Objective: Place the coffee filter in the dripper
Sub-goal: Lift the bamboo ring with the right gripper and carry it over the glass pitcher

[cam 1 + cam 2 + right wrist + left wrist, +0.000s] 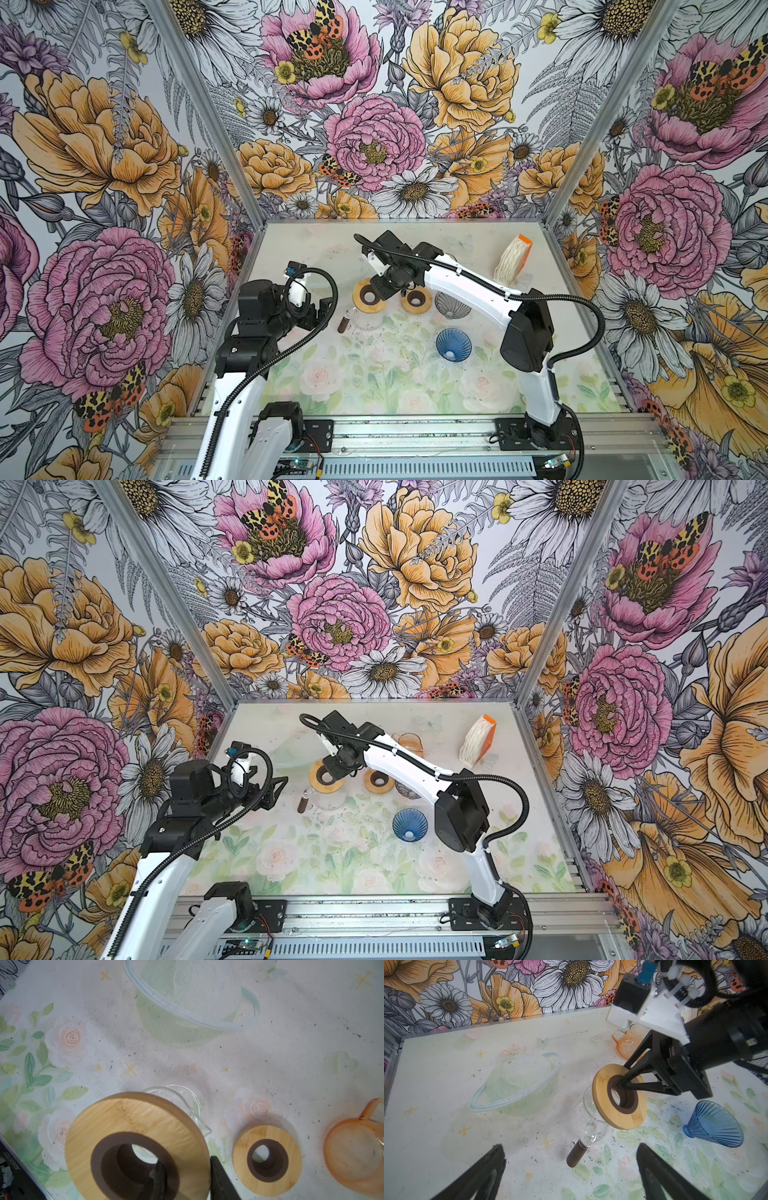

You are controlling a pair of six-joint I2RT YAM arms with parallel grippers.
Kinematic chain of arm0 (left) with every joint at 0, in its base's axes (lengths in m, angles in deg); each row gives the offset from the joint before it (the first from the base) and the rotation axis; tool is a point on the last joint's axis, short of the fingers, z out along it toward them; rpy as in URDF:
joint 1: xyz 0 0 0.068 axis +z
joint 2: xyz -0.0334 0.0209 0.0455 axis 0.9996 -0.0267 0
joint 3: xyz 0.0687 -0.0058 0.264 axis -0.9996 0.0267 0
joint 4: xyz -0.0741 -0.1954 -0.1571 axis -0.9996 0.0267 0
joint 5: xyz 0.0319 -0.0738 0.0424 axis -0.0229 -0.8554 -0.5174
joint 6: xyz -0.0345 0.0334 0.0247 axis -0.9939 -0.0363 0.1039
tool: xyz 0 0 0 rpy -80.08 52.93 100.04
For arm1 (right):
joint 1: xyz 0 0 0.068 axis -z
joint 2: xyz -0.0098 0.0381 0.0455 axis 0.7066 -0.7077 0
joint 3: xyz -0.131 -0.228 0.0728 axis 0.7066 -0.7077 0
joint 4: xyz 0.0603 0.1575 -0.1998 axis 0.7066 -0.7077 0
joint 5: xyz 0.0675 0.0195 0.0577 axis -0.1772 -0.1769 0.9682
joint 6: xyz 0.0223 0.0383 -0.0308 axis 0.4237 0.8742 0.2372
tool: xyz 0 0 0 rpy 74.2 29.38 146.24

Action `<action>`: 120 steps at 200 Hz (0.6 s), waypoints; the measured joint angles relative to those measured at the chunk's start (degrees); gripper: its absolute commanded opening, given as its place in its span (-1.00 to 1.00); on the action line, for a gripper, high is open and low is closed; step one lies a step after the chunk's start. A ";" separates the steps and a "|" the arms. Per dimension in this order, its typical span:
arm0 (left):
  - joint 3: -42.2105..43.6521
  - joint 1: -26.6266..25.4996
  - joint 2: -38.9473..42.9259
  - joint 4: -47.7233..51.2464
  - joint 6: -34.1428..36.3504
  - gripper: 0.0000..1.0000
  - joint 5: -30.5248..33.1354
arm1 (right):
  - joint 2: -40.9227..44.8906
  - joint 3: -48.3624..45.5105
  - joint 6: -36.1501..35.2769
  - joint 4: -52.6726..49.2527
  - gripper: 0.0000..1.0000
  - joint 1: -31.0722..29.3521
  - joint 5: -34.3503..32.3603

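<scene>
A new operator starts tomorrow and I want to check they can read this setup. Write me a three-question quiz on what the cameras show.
1. True or false: the left gripper is open and empty.
2. How does the right gripper hold the large bamboo ring?
A) one finger through its hole, one outside the rim
B) both fingers outside the rim
C) it does not touch it
3. Fill in: the blue dripper stands on its ____.

Key: 1 true; 2 A; 3 base.
</scene>
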 measured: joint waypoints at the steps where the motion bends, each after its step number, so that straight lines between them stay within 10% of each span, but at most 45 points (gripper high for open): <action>1: 0.00 0.00 0.02 0.02 0.02 0.98 -0.02 | -0.07 0.09 0.02 0.02 -0.45 0.00 -0.02; 120: 1.70 0.00 1.11 0.04 -0.04 0.98 -0.20 | -4.72 4.44 3.61 -2.38 -0.36 0.00 -1.20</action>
